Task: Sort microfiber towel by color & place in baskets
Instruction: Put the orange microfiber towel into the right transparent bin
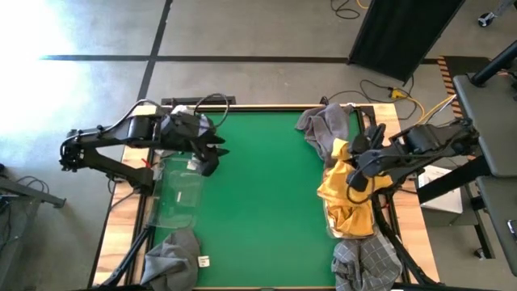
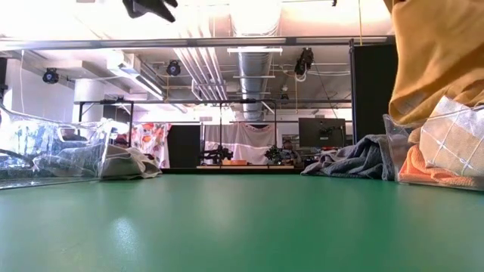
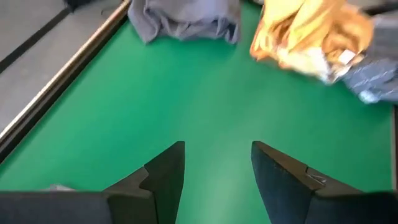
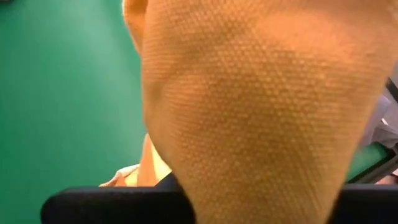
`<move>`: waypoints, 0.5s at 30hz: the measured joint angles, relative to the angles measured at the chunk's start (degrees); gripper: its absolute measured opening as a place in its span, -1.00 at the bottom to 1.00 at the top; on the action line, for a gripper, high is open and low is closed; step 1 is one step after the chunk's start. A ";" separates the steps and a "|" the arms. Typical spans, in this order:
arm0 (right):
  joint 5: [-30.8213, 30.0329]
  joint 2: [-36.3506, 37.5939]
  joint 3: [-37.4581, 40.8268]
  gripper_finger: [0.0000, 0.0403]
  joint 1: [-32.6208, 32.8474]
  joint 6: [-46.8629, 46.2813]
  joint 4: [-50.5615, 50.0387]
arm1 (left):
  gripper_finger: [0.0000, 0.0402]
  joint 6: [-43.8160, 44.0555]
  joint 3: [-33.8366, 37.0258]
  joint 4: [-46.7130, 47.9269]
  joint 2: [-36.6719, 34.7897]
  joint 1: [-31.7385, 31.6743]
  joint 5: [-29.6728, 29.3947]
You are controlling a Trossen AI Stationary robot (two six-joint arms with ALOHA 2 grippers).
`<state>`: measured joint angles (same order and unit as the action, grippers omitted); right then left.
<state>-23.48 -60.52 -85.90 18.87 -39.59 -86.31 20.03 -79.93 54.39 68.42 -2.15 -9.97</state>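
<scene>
- High view: we see our right tool over the right side of the green counter, clamped on an orange-yellow towel that hangs down over the right basket, where more orange-yellow cloth lies.
- A grey towel sits bunched at the far right corner, and a grey checked towel lies at the near right edge, just beside the right basket.
- Our left tool hovers near the far end of the clear left basket on the left side; another grey towel with a small white tag lies at that basket's near end.
- Low view: we see the lifted orange-yellow towel hanging at upper right, above the right basket, which holds orange and pale cloth. A grey towel rests just beside it, and the left basket stands at the left with grey cloth at its side.
- Left wrist view: our left tool has its fingers apart with nothing between them, above bare green counter; a grey towel and orange-yellow cloth lie well beyond.
- Right wrist view: the orange-yellow towel fills most of the picture, its weave close against the camera, with green counter beside it.
</scene>
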 joint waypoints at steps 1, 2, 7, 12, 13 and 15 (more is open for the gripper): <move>0.01 -0.06 0.71 -0.93 0.00 0.40 0.35 | -0.15 0.02 -0.09 -1.43 -0.02 0.00 0.02; 0.01 -0.19 1.61 -0.93 0.00 0.56 0.27 | -0.15 0.02 -0.10 -3.38 -0.06 0.00 0.02; 0.43 -0.06 8.80 -0.94 0.00 -0.55 0.36 | -0.15 -1.64 1.71 -19.53 0.35 0.37 8.78; 7.00 -0.35 19.67 -0.94 0.00 -8.16 8.41 | -0.15 -2.16 1.93 -27.11 2.57 0.61 15.03; 8.61 -0.50 22.07 -0.94 0.00 -10.18 10.62 | -0.15 -2.15 1.83 -27.23 2.87 0.63 15.05; 11.05 -1.29 27.04 -0.94 0.00 -16.64 14.98 | -0.15 -2.14 1.83 -26.87 3.44 0.63 15.08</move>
<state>-12.43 -61.81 -58.85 18.87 -56.22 -71.33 17.89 -78.11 27.52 71.86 -1.52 5.10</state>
